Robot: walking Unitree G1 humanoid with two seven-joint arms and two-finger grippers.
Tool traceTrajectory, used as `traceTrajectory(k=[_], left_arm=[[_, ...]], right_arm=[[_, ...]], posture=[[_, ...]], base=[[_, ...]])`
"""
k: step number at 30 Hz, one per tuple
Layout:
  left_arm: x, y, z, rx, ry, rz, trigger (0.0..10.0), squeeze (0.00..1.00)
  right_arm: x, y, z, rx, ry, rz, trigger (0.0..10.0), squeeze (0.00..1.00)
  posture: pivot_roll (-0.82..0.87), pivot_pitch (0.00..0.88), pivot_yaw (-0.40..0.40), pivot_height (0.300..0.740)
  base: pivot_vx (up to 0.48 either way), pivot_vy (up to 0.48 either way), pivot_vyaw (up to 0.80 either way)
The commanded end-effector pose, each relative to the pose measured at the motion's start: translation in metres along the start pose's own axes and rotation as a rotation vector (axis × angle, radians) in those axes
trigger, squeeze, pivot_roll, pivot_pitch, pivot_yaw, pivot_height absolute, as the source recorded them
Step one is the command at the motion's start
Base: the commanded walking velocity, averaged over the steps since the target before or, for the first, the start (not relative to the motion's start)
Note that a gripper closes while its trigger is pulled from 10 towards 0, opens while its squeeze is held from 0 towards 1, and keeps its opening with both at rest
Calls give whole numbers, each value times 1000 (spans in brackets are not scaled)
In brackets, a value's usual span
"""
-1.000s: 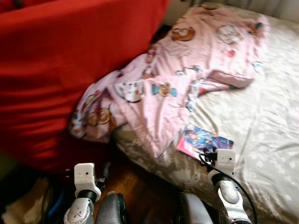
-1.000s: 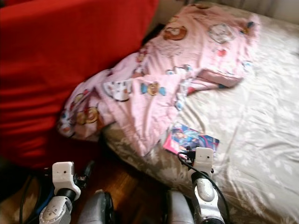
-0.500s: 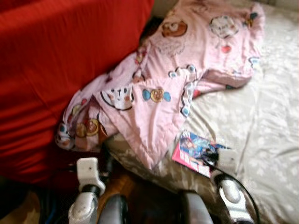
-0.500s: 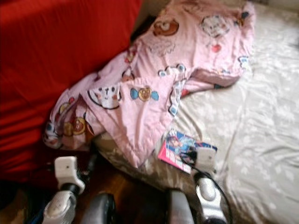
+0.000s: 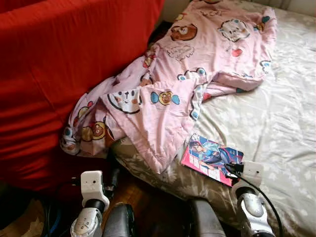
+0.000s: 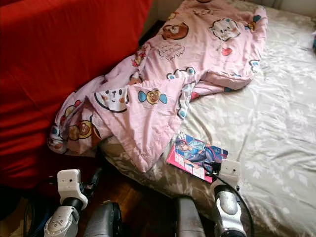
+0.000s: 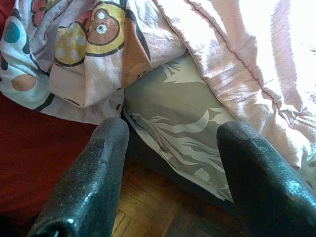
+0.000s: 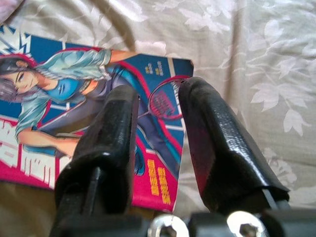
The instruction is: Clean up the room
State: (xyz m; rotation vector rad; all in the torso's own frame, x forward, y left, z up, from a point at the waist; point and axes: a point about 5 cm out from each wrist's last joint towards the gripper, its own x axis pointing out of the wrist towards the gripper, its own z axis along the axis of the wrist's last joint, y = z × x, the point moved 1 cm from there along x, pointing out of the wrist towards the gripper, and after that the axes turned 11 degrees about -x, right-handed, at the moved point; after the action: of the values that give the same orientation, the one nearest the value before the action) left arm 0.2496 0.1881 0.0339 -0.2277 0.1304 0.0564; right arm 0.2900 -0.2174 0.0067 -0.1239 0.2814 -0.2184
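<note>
Right gripper: fingers parted, released, hovering directly over the near corner of one comic book, which lies flat on the bed at 10 o'clock from the claw. Book: glossy, rectangular, pink-bordered cover. Bed cover: satin-like, beige, leaf pattern. One pink quilted blanket, cartoon-printed, crumpled, at 11 o'clock of the book. Left gripper: released, fingers spread, above wood parquet floor by the bed edge.
</note>
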Motion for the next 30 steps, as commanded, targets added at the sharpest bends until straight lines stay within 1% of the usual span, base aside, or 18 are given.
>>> traceTrajectory(k=[1, 2, 3, 11, 14, 18, 21, 23, 24, 26, 27, 28, 30], left_arm=[[-2, 3, -4, 2, 29, 4, 10000, 0], [-1, 2, -3, 3, 28, 2, 10000, 0], [-1, 2, -3, 3, 27, 0, 10000, 0], [0, 2, -1, 14, 28, -12, 10000, 0], [-2, 4, 0, 20, 31, -11, 10000, 0], [-7, 8, -1, 30, 41, -7, 10000, 0], [-8, 9, 0, 36, 41, -7, 10000, 0], [-8, 10, 0, 38, 42, -7, 10000, 0], [-8, 11, 1, 41, 42, -7, 10000, 0], [-8, 11, 1, 42, 43, -7, 10000, 0], [-8, 12, 2, 44, 45, -7, 10000, 0], [-8, 12, 2, 44, 45, -7, 10000, 0], [-8, 12, 1, 45, 47, -8, 10000, 0]], right_arm=[[-3, 0, -10, 9, 50, -6, 10000, 980], [-3, 1, -10, 9, 50, -6, 10000, 314], [-3, 1, -10, 8, 51, -6, 10000, 0], [-5, 3, -14, 12, 68, -12, 10000, 0], [-7, -2, -20, 20, 104, -34, 10000, 0], [-10, -10, -33, 62, 178, -64, 10000, 0], [-10, -13, -33, 44, 188, -68, 10000, 0], [-9, -13, -32, 43, 187, -70, 10000, 0], [-6, -12, -26, 24, 168, -63, 10000, 0], [-4, -11, -22, 21, 142, -59, 10000, 0], [-2, -10, -17, 1, 109, -49, 10000, 0], [-2, -9, -16, -4, 102, -47, 10000, 0], [-2, -9, -14, -6, 86, -49, 10000, 0]], posture=[[-56, 285, 39, 635], [-55, 286, 42, 635], [-55, 286, 42, 635], [-41, 299, 56, 635], [-28, 308, 66, 635], [-15, 318, 78, 635], [-5, 322, 87, 635], [-5, 322, 88, 635], [-6, 322, 89, 635], [-7, 322, 92, 625], [-10, 321, 94, 610], [-10, 321, 94, 605], [-10, 319, 94, 605]], base=[[0, 0, 0], [0, 0, 0], [0, 0, 0], [0, 0, 0], [0, 0, 0], [0, 0, 0], [0, 0, 0], [0, 0, 0], [0, 0, 0], [0, 0, 0], [0, 0, 0], [0, 0, 0], [0, 0, 0]])
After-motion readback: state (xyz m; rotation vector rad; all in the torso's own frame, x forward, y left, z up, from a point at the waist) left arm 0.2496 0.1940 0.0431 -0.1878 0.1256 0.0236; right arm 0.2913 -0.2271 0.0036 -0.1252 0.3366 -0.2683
